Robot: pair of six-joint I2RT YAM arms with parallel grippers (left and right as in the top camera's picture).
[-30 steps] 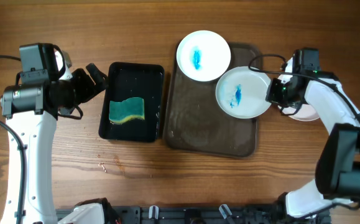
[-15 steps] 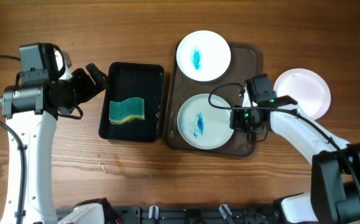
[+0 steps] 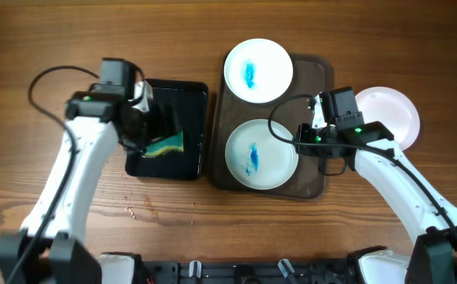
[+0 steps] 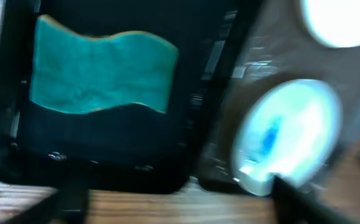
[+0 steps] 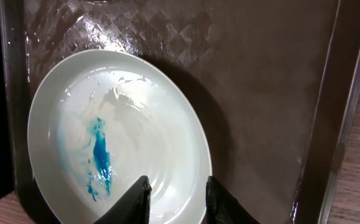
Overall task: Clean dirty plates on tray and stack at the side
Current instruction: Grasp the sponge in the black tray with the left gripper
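White and clean, one round plate lies beside the dark brown tray, with two blue-smeared plates left to wipe, the left claw spread over the green sponge and the right claw parted at one rim.

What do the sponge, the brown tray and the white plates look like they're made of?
Sponge: soft foam, matte green face with a yellow edge.
Brown tray: probably plastic, glossy with embossed diamond texture.
Plates: glazed ceramic or melamine, smooth white sheen.

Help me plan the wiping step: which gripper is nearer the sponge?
Left. The left gripper hangs over the sponge in the black tray; the right gripper sits at the lower smeared plate, on the brown tray.
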